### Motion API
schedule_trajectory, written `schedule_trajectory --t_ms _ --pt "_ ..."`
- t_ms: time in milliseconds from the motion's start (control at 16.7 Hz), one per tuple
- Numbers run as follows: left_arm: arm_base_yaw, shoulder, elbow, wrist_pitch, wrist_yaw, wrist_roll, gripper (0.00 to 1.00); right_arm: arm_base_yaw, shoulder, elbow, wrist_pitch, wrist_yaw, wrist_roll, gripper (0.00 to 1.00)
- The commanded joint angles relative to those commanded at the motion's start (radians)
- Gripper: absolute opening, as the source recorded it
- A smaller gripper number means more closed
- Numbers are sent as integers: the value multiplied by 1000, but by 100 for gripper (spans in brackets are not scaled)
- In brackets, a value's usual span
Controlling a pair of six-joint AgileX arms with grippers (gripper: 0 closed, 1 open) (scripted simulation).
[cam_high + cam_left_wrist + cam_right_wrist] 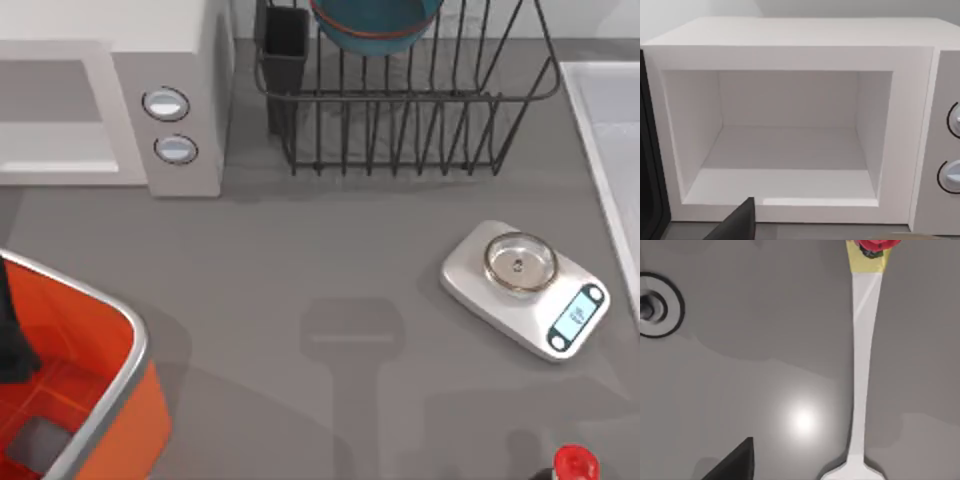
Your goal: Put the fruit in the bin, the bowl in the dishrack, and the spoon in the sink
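**Bowl racked, spoon in the sink, our arms over the bin and the basin**

From above, we see the blue bowl [375, 25] sitting in the black dishrack [410, 110] at the back of the table, beside the rack's dark cutlery cup [285, 50]. The orange bin [110, 400] stands at the front left corner. A dark part of our left arm [12, 340] reaches down inside it, against the bin's left side. The left wrist view looks straight into the open white microwave [790, 125], with one dark fingertip [740, 222] at the frame's edge.

The right wrist view looks down on the pale floor of the sink [765, 365], where the white spoon [862, 365] lies flat, well apart from the round drain [655, 305]. One dark fingertip [735, 462] of our right gripper shows near the spoon without touching it.

We cannot tell how far either gripper is spread.

A kitchen scale [525, 285] sits on the table right of centre, and a red bottle cap [575, 465] shows at the front edge.
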Motion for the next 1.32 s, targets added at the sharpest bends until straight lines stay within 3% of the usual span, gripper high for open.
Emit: schedule_trajectory --t_ms 720,1140,1320 --pt "0 0 0 0 0 0 100 0 222 -220 444 1 4 100" --pt "0 0 0 0 0 0 100 5 217 -263 478 1 10 100" --pt "0 0 0 0 0 0 100 5 217 -263 478 1 10 77"
